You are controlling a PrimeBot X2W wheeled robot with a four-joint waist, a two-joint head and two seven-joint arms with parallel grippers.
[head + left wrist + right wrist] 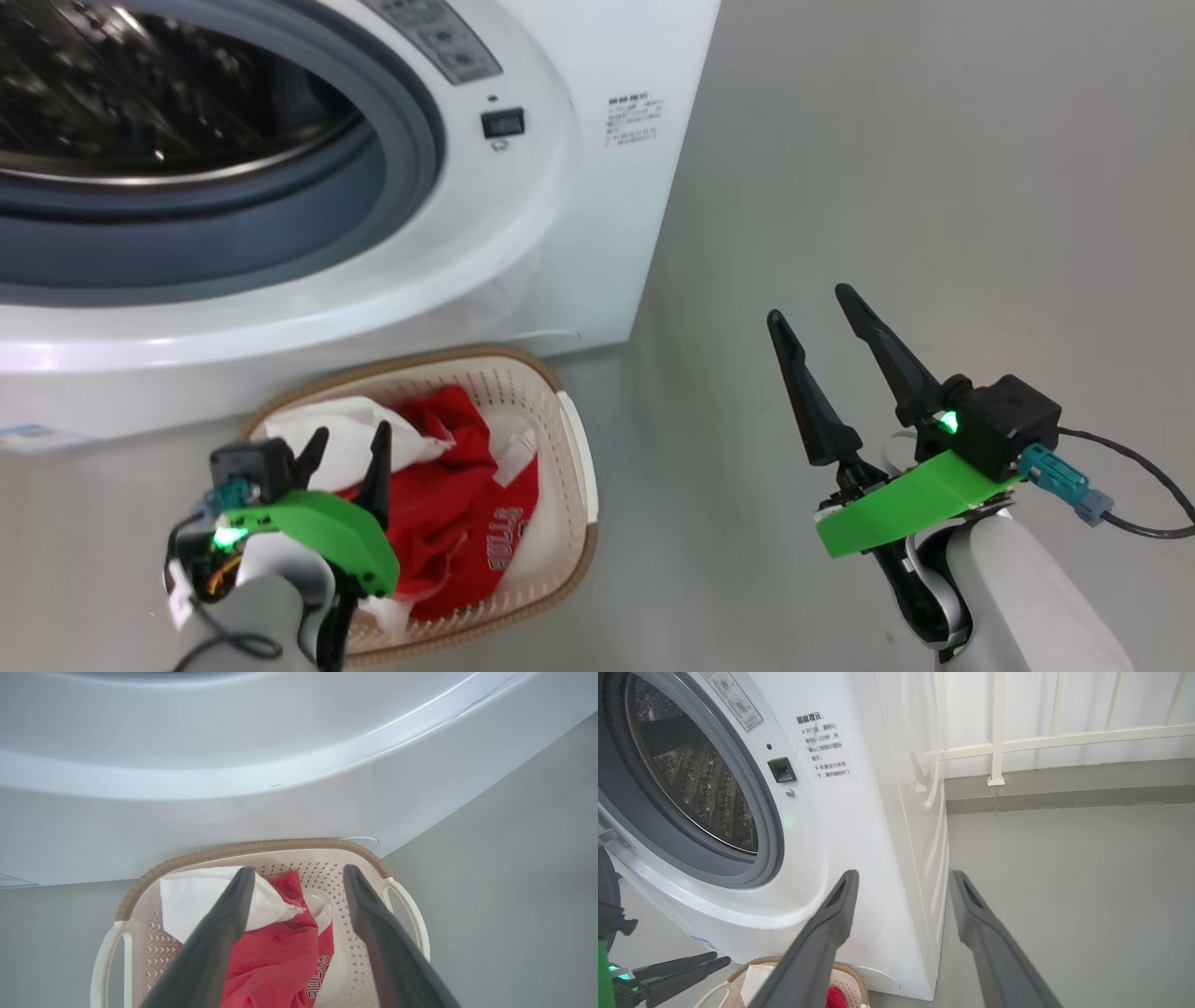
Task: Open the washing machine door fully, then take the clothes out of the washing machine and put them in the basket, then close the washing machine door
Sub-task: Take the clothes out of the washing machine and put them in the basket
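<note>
The washing machine (560, 233) fills the head view from 9 to 12 o'clock, its grey rubber ring (280, 215) and steel drum (140, 75) uncovered. On the floor (887, 187) at 7 o'clock, tight against the machine's front, sits the basket (583, 467). In it lie the clothes (448, 485), red fabric with white lettering, with a white cloth piece (345, 420) at their 11 o'clock. The left gripper (352, 439) hangs over the basket with its fingers spread wide and nothing between them (the left wrist view shows the garments well below the tips). The right gripper (810, 308), at 4 o'clock over bare floor, is likewise spread and empty.
</note>
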